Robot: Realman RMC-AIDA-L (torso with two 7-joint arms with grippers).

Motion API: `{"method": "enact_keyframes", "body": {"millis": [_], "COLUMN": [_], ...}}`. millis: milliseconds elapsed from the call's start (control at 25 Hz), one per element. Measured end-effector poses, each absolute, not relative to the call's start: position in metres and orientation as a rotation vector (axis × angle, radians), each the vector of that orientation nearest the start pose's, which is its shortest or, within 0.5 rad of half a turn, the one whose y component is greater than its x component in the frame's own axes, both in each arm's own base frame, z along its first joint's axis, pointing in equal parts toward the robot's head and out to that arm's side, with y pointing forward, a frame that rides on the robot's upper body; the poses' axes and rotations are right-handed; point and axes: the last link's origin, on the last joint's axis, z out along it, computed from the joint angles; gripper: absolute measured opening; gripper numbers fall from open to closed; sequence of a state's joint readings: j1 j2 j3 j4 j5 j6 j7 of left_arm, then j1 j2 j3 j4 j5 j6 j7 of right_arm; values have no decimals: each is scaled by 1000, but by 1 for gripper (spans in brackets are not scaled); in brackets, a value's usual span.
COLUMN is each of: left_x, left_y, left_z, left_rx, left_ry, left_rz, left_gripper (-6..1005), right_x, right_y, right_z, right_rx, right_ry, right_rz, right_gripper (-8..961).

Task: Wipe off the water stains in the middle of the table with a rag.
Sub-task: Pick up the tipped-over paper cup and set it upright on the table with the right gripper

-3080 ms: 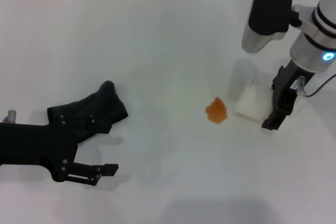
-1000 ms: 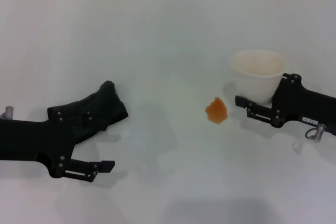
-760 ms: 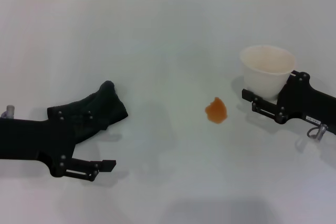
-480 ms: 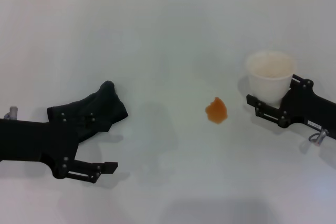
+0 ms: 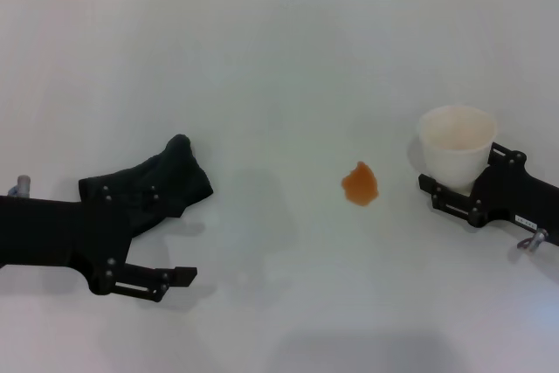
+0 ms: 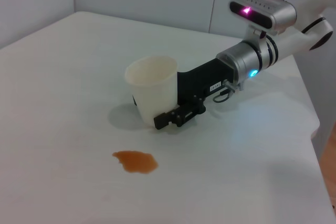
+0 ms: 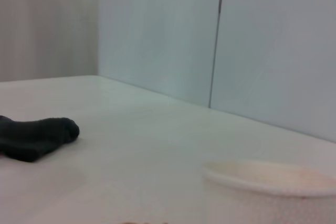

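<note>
The water stains (image 5: pixel 360 184) are one small orange-brown blotch mid-table (image 5: pixel 279 58), also seen in the left wrist view (image 6: pixel 135 161). The dark rag (image 5: pixel 170 176) lies in a lump at the left and shows far off in the right wrist view (image 7: pixel 34 137). My left gripper (image 5: pixel 179 238) hovers beside the rag, open, with its upper finger over the cloth and nothing held. To the right of the blotch, my right gripper (image 5: pixel 454 176) is shut on an upright cream paper cup (image 5: pixel 456 139), which hides its far finger.
The cup (image 6: pixel 152 90) stands about a hand's width from the blotch, with the right arm (image 6: pixel 247 61) stretching away behind it. Bare white tabletop lies between rag and blotch. A grey wall runs along the table's far edge.
The right gripper has carried the cup, tipped near the blotch three seconds ago, rightward and set it upright. The left arm has barely shifted.
</note>
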State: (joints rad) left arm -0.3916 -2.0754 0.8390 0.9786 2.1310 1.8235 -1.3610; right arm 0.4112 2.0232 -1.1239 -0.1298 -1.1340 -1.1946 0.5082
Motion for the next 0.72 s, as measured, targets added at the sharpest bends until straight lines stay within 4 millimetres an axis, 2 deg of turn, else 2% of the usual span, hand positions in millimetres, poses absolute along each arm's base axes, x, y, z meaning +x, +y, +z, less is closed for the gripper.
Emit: {"method": "enact_keyframes", "body": {"millis": [520, 720], "left_x": [-266, -266], "left_y": [279, 279], "left_z": [24, 24], "left_rx": [-3032, -3036], "left_ry": [-330, -328], "left_rz": [-423, -426], "left_gripper": [887, 887], "right_x": [344, 344], "right_y": [292, 289], "right_z": [-42, -38], "right_rx": [-2301, -2300], "right_ry": [450, 448], "right_rz": [547, 573], "right_gripper": [869, 869]}}
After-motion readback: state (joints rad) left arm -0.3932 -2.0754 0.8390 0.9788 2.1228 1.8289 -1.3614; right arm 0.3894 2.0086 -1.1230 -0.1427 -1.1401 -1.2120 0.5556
